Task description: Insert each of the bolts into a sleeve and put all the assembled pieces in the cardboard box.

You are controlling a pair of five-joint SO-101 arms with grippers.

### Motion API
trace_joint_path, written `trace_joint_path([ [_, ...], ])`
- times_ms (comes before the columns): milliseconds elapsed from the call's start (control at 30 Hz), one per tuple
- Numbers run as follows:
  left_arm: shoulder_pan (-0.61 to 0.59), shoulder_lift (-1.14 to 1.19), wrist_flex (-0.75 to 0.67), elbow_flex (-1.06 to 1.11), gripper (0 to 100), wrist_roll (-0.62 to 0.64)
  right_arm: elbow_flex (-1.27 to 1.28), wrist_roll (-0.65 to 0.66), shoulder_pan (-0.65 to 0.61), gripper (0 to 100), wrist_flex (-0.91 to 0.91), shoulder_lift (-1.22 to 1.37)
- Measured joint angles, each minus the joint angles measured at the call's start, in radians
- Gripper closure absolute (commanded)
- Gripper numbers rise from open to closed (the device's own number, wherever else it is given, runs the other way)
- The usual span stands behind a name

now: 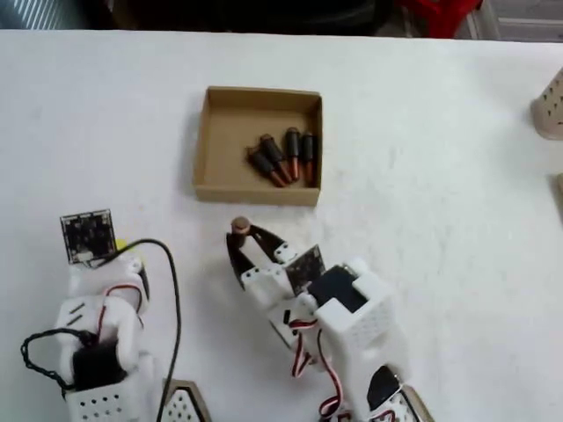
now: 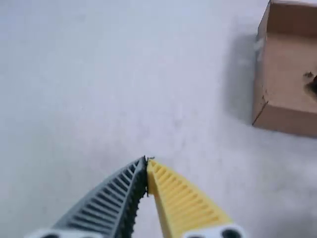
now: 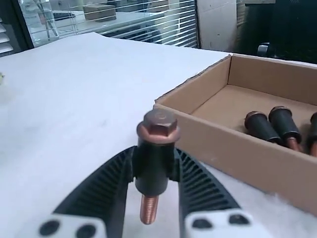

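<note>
Bolt [image 3: 158,124], copper-coloured and hex-headed, stands upright in black sleeve [image 3: 154,166] clamped between right jaws; left jaws together.

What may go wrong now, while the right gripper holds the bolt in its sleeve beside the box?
The right gripper pinches the sleeve near its fingertips, so it may slip out.
Carried low, the bolt's bare end could strike the cardboard box wall and push the box.
Dropped, it may land on the table outside the box.

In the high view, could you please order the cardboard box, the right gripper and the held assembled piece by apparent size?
Largest to smallest:
1. cardboard box
2. right gripper
3. held assembled piece, seen nearly end-on
</note>
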Motion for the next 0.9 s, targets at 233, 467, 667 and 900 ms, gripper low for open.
trace_joint_path([
  [233,0.000,-0.003,0.000,0.107,98,-0.115,0.081,0.000,0.048,98.1,0.035,-0.201],
  [467,0.000,-0.003,0.002,0.118,98,-0.207,0.153,0.000,0.087,98.1,0.184,-0.448],
  [667,0.000,-0.003,0.100,0.118,98,-0.296,0.170,0.000,0.137,98.1,0.333,-0.632],
  [900,0.000,-0.003,0.140,0.118,98,-0.368,0.172,0.000,0.192,98.1,0.614,-0.878],
])
